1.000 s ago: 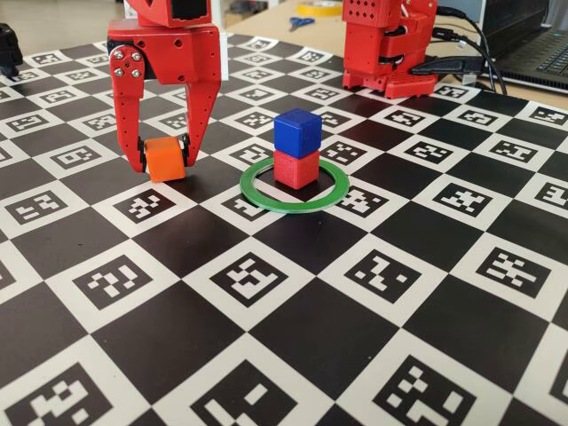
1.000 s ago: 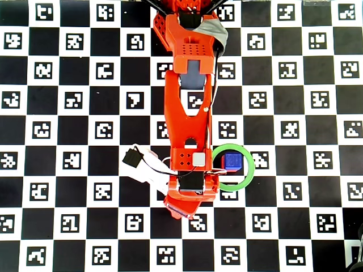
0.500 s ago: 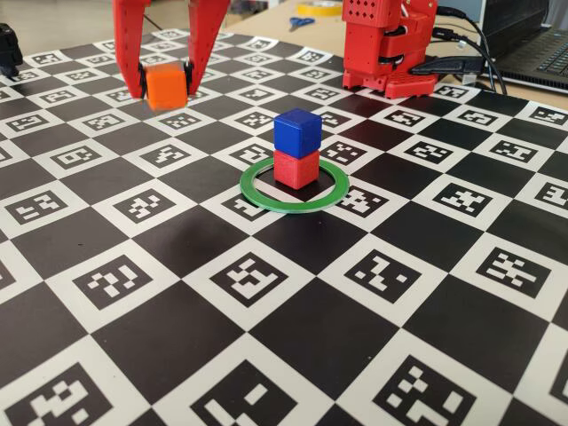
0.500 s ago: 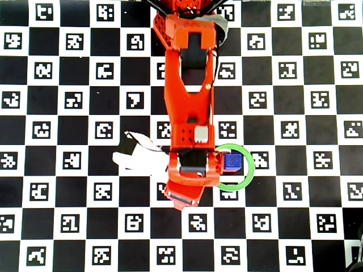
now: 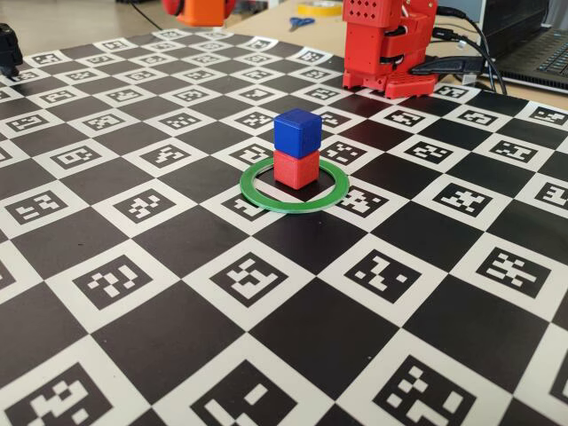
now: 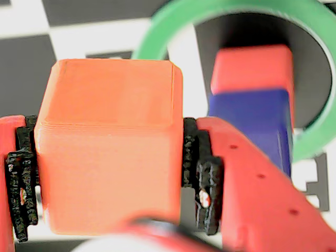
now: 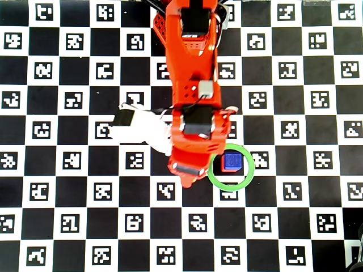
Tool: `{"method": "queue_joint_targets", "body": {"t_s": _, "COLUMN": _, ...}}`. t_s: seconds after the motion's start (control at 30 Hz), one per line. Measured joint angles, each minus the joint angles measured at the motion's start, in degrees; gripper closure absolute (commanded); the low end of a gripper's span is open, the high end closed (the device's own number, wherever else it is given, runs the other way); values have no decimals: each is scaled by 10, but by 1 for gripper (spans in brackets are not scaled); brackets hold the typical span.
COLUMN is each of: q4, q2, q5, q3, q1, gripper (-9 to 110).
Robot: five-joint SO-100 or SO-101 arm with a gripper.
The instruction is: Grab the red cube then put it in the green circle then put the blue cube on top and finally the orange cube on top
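In the wrist view the gripper (image 6: 110, 173) is pinching the orange cube (image 6: 107, 142) between its two fingers, whose rough black pads (image 6: 202, 178) press flat against the cube's left and right faces. The cube is a bright matte orange, with softly rounded edges and faint layer lines along its top rim. It fills most of the left half of that view and hangs clear of the board. In the fixed view only its lower part shows at the very top edge (image 5: 201, 11), high above the checkered board (image 5: 293, 302).

Past the right finger, toward two o'clock in the wrist view, the blue cube (image 6: 257, 123) sits on top of the red cube (image 6: 252, 68). Both stand inside the green circle (image 6: 173, 23), a thin flat ring lying on the board. In the fixed view the stack stands upright near the ring's middle, with deep blue (image 5: 296, 131) above a darker matte red (image 5: 295, 169).

From overhead the red arm (image 7: 193, 90) reaches down from twelve o'clock. Its gripper end lies just beside the ring (image 7: 231, 184) at about nine o'clock and covers the orange cube. The blue cube's top (image 7: 231, 162) shows within the ring.
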Motion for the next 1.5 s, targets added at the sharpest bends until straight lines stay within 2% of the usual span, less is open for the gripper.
{"method": "queue_joint_targets", "body": {"t_s": 0.43, "q4": -2, "q2": 24, "q5": 51, "q3": 37, "q1": -105, "gripper": 96}}
{"method": "queue_joint_targets", "body": {"t_s": 0.7, "q4": -45, "q2": 24, "q5": 87, "q3": 76, "q1": -162, "gripper": 96}}
{"method": "queue_joint_targets", "body": {"t_s": 1.5, "q4": -171, "q2": 24, "q5": 79, "q3": 222, "q1": -142, "gripper": 95}}
